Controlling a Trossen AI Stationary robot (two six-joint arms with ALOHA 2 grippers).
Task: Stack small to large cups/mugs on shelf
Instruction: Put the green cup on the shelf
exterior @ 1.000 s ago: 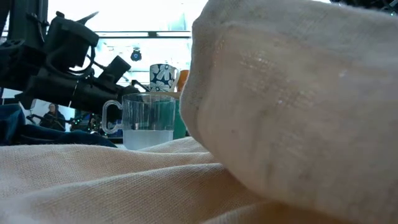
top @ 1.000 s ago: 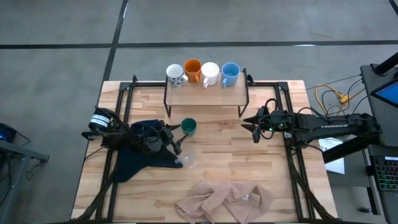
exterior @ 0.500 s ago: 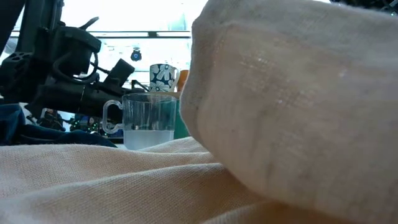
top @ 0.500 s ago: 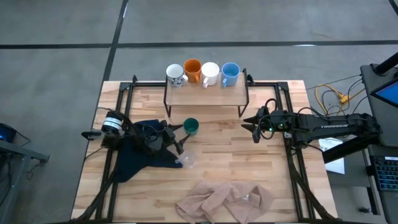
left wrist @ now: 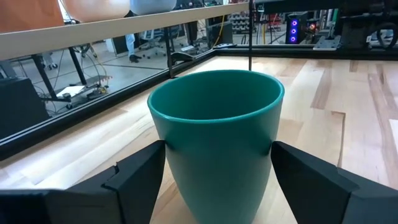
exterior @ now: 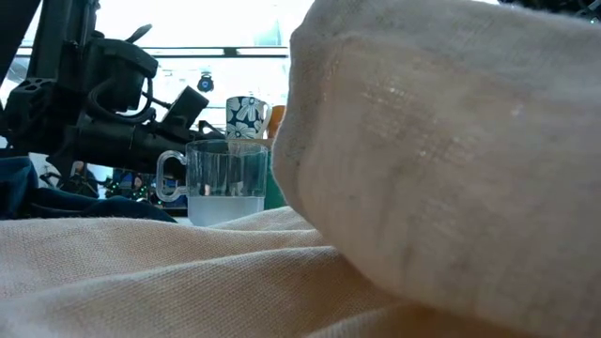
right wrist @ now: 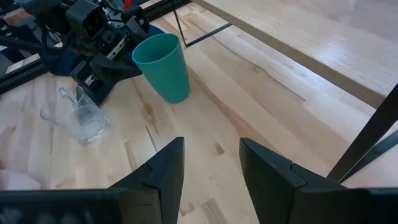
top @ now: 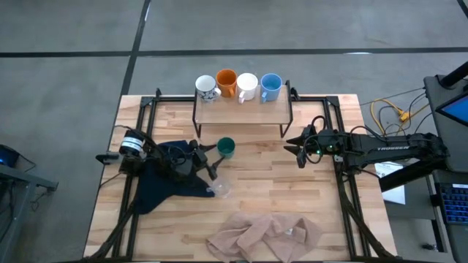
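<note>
A green cup [top: 225, 148] stands on the table in front of the shelf [top: 243, 111], and my left gripper [top: 216, 152] reaches it level from the table's left. In the left wrist view the cup [left wrist: 217, 124] fills the gap between the fingers. On the shelf stand a patterned mug [top: 207, 88], an orange mug [top: 227, 82], a white mug [top: 246, 86] and a light blue mug [top: 270, 86]. A clear glass cup [top: 219, 188] stands on the table nearer the front. My right gripper [top: 295, 150] hovers right of the shelf, its fingers apart around nothing. My left gripper has the green cup between its two fingers, whose free ends [left wrist: 140, 177] meet the cup's opposite side walls [left wrist: 171, 146] about halfway up. The fingers come level from the table's left. The cup stays upright with its base on the table.
A dark blue cloth [top: 164, 186] lies under my left arm. A crumpled beige cloth [top: 267, 235] lies at the near edge and blocks most of the low view [exterior: 423, 169]. Black rails [top: 146, 117] run along the table's sides. Cables [top: 391, 113] lie past the right edge.
The rear part of my left arm has swung toward the table's right. The gripper has stayed at the green cup, and its fingers stand as far apart as before. The cup has edged slightly toward the table's right.
</note>
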